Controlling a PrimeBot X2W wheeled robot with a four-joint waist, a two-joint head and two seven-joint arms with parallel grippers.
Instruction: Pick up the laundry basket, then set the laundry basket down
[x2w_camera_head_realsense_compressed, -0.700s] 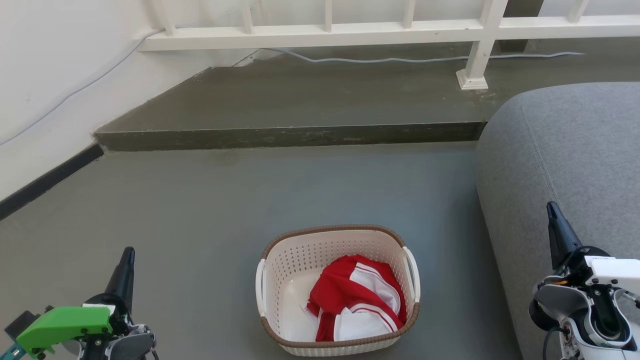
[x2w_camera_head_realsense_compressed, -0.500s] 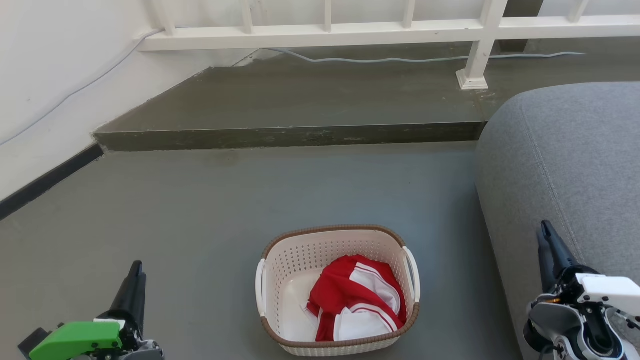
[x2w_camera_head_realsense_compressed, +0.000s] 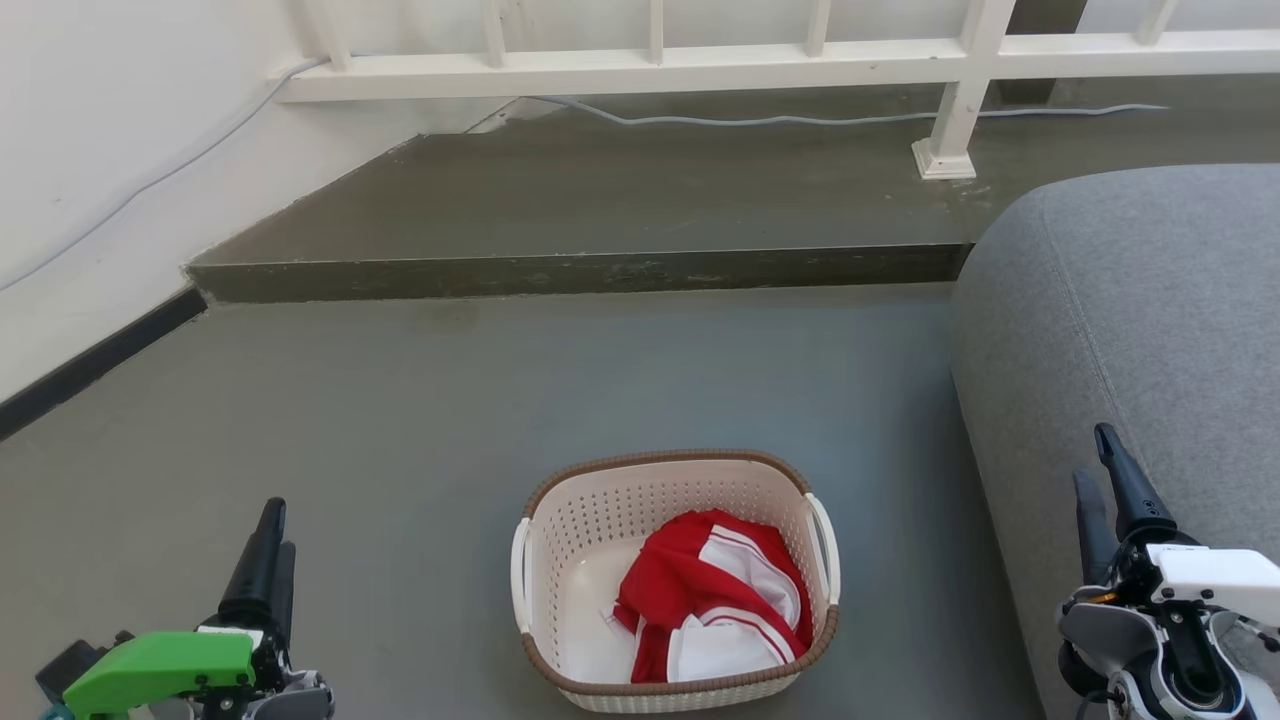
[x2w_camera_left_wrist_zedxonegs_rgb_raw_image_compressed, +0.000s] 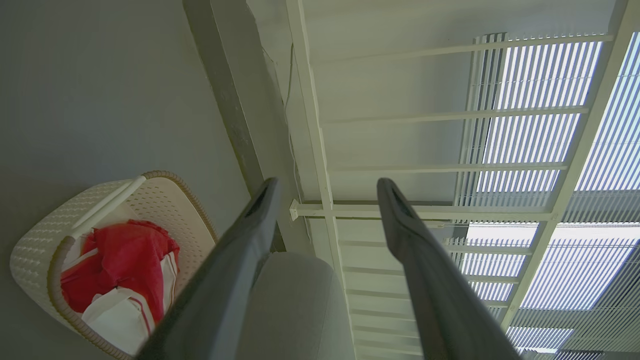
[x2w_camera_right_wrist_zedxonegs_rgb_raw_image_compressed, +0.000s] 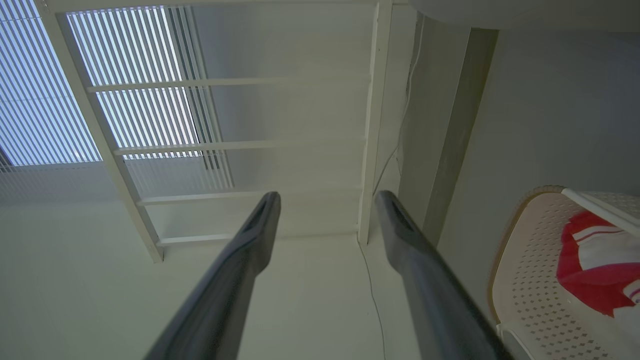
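Note:
The laundry basket (x2w_camera_head_realsense_compressed: 600, 515) is cream-white with a brown rim and white side handles, and it stands on the grey floor low in the middle of the head view. A red and white garment (x2w_camera_head_realsense_compressed: 715, 595) lies inside it. My left gripper (x2w_camera_head_realsense_compressed: 278, 528) is off to the basket's left, well apart from it, fingers pointing up. My right gripper (x2w_camera_head_realsense_compressed: 1092, 455) is off to the right, in front of the sofa. In the wrist views both the left gripper (x2w_camera_left_wrist_zedxonegs_rgb_raw_image_compressed: 327, 185) and the right gripper (x2w_camera_right_wrist_zedxonegs_rgb_raw_image_compressed: 327, 196) stand open and hold nothing. The basket (x2w_camera_left_wrist_zedxonegs_rgb_raw_image_compressed: 40, 240) (x2w_camera_right_wrist_zedxonegs_rgb_raw_image_compressed: 530, 250) shows to one side of each.
A grey sofa (x2w_camera_head_realsense_compressed: 1130, 300) fills the right side, close to my right gripper. A raised step (x2w_camera_head_realsense_compressed: 570, 270) crosses the floor behind the basket, with a white railing (x2w_camera_head_realsense_compressed: 650, 65) and a cable (x2w_camera_head_realsense_compressed: 760, 120) beyond it. A white wall (x2w_camera_head_realsense_compressed: 90, 150) closes the left side.
Both grippers opened fully and sank slightly. A second finger now shows on each in the head view. The basket has not moved.

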